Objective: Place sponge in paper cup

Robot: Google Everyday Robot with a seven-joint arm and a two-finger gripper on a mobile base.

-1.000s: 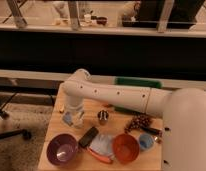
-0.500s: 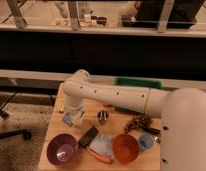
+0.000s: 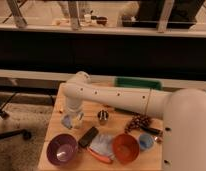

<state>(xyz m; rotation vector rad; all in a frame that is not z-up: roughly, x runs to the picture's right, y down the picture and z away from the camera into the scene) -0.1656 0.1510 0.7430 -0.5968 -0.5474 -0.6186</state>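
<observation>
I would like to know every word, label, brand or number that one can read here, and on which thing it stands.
None can be read.
The purple bowl, the orange bowl, the metal cup and the robot arm show no writing.
The gripper is low over the left side of the table.

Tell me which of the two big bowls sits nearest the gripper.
The purple bowl, front left, directly below the gripper. The orange bowl lies farther to the right.
</observation>
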